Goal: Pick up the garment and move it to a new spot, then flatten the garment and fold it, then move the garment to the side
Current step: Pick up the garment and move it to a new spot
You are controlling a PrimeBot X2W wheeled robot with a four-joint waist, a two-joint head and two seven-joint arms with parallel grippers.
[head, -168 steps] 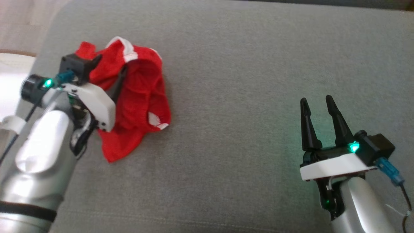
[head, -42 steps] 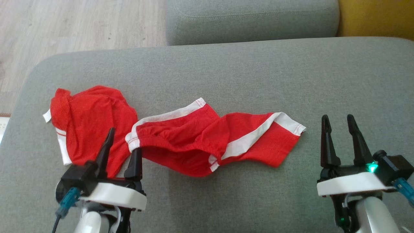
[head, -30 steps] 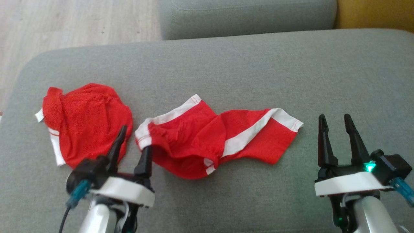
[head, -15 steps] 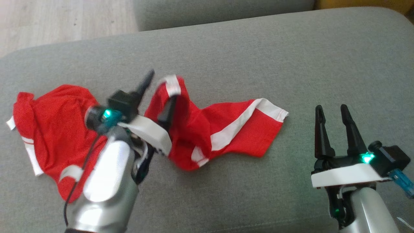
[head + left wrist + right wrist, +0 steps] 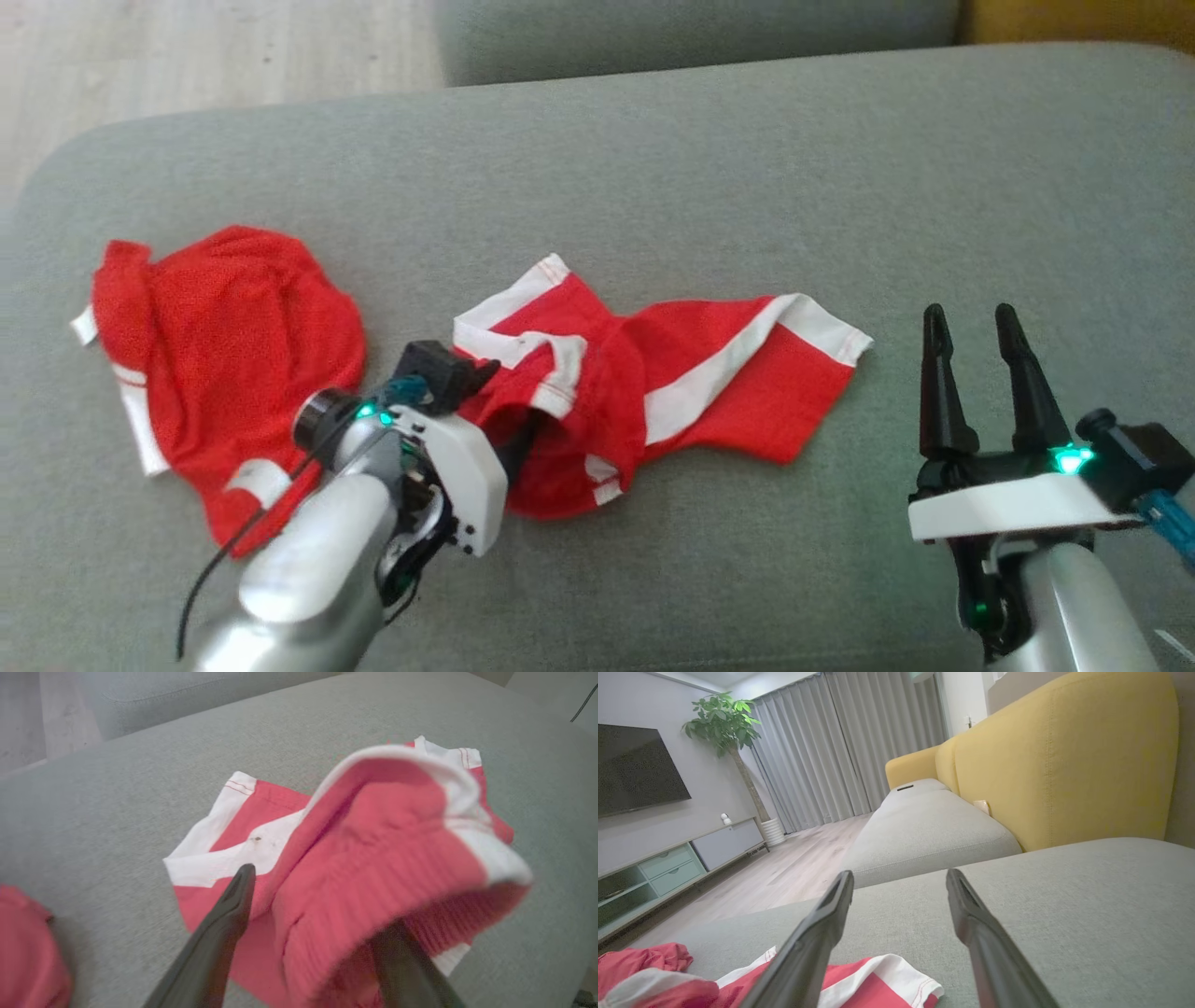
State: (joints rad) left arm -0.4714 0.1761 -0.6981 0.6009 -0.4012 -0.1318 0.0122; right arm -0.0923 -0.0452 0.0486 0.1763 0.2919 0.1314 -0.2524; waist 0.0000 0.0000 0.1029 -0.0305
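Cloth-gathering with the left gripper [image 5: 504, 408]: spreading its jaws as wide as they go and pinching nothing as yet. Hooking the thick waistband fold of the red shorts [image 5: 691, 392] over one finger, as the left wrist view has it, and leaving the other finger bare just beside that fold, above a white band.

Judging this as lining up for a pinch on the waistband. It is a firm, bulky edge, and so a sensible place to lift from without thin fabric slipping out.

Finding the rest of the shorts sprawling ahead of and beyond those jaws, crumpled and twisted, on the grey sofa cushion [image 5: 747, 187]. Passing over a second red garment [image 5: 224, 345], heaped to the outer side of the left jaws. Seeing grey cushion between it and the shorts.

Parking the right gripper [image 5: 970, 317] nearly horizontal with jaws fully apart and nothing between them, just beyond the far leg hem. Probably standing ready there to take that end for the flattening.

Reckoning the flattening and folding not yet done. Needing next a closing of the left jaws with the band between both fingers, not merely draped over one, or else risking a slide-off on lifting.
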